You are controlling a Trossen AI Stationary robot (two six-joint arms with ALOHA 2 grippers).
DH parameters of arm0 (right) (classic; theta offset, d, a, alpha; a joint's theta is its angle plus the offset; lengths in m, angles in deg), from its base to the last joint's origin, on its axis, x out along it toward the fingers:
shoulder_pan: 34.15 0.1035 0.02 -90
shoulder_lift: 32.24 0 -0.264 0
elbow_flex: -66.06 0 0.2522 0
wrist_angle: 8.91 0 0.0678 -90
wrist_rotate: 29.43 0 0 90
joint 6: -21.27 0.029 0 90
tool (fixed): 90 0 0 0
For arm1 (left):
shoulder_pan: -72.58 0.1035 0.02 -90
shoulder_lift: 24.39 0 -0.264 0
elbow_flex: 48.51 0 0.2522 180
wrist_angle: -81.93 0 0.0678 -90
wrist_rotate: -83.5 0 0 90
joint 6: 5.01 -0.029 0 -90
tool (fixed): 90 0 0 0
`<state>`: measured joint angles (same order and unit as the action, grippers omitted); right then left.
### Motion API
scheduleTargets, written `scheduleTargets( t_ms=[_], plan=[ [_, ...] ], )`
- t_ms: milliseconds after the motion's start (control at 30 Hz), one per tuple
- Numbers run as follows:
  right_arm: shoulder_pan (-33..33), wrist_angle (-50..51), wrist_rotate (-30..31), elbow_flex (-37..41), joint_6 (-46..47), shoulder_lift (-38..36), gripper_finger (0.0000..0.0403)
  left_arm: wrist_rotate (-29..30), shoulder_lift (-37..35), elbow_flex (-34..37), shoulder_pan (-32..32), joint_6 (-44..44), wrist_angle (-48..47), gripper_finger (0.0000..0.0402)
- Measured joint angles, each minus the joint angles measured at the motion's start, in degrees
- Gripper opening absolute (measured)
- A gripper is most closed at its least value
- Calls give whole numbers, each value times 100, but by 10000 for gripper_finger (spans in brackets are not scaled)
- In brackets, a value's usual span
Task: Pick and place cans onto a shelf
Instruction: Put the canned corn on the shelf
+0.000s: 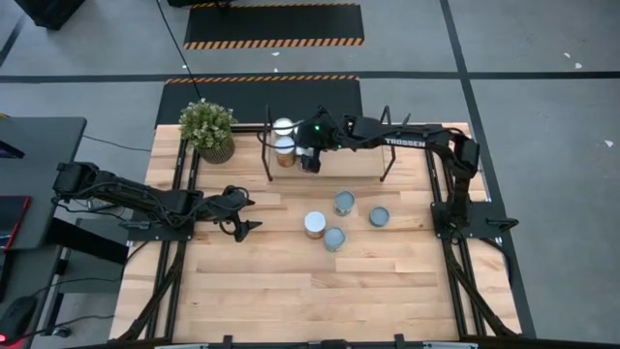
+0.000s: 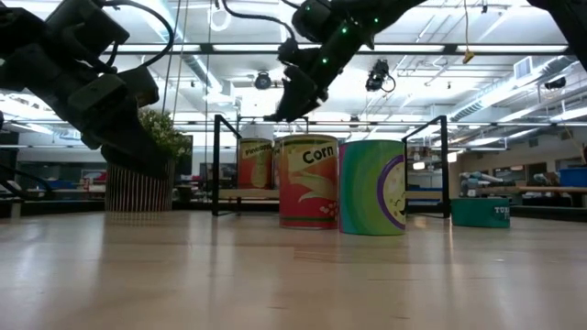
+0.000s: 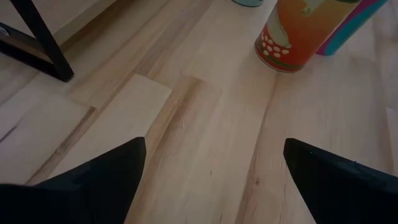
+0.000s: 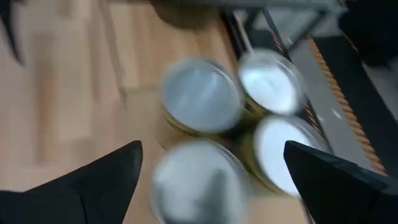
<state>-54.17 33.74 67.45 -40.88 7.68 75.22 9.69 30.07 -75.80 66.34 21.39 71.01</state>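
Note:
The shelf (image 1: 339, 165), a light-wood board between black upright frames (image 1: 267, 145), stands at the table's far middle. Tan-labelled cans (image 1: 284, 136) stand at its left end; the right wrist view shows several silvery tops (image 4: 202, 102). My right gripper (image 1: 310, 160) hovers open and empty just above these cans (image 2: 257, 163). Several more cans stand on the tabletop: a white-topped one (image 1: 315, 224) and three teal ones (image 1: 345, 202) (image 1: 379, 216) (image 1: 334, 238). My left gripper (image 1: 240, 213) is open and empty, low over the table to their left; its wrist view shows the orange-labelled can (image 3: 298, 31).
A potted green plant (image 1: 207, 129) stands at the far left corner, beside the shelf's left frame. The shelf's right frame (image 1: 387, 145) stands by my right arm. Bare wood lies along the table's near half (image 1: 320, 301).

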Motion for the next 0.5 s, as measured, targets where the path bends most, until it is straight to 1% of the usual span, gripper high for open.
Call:
scheduleTargets(
  t_ms=[133,233,267,333,400,500],
  plan=[
    [-117,613,508,-296,-15,-3,398,1,0,-1,1,0,-4,387],
    [-241,969,1124,-331,-86,-7,398,1,0,-1,-1,0,-5,387],
    [-290,1116,1230,-331,-86,-7,398,1,0,-1,1,0,-7,387],
    [-384,1464,1217,-331,61,-7,398,-31,0,-1,0,0,-15,387],
    [-439,1921,1024,-321,306,-7,398,-116,0,-1,-1,0,-17,387],
    [-348,2702,914,-315,597,-7,398,-183,0,-1,-1,-2,-17,387]
  ],
)
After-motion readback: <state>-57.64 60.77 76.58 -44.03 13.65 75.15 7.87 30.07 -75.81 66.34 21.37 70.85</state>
